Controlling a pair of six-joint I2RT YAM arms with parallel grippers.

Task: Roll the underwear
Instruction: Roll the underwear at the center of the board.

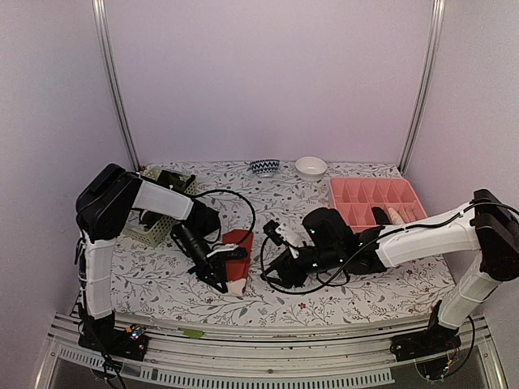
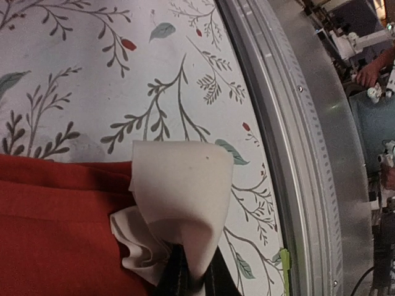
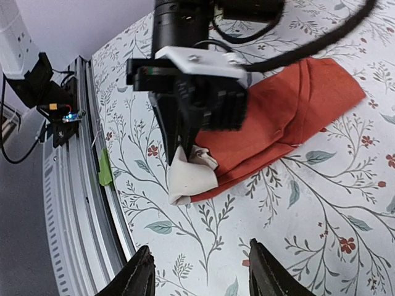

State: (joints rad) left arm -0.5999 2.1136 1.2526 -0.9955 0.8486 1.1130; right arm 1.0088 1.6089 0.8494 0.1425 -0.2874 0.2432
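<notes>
underwear [image 3: 290, 105]: red-orange, flat on bench [image 1: 365, 296] near front edge | left pincer [image 2: 185, 277]: clamped on its cream-white end [image 2: 182, 185] | right pincer [image 3: 202, 271]: parted, empty | tip: roll tight, even (right should pin cloth)

The top camera looked down across the whole table [image 1: 162, 275] from high at its near side. Both wrist cameras, the left very close, shared the red-orange underwear [image 2: 62, 234].

A pink plastic tray with dividers [image 1: 357, 194] sits on a white floral-printed tablecloth [image 1: 381, 284]. Just left of the tray stands a small white bowl [image 1: 310, 168], farther left a blue-patterned bowl [image 1: 264, 167], and farthest left a pale green perforated basket [image 1: 152, 231].
</notes>
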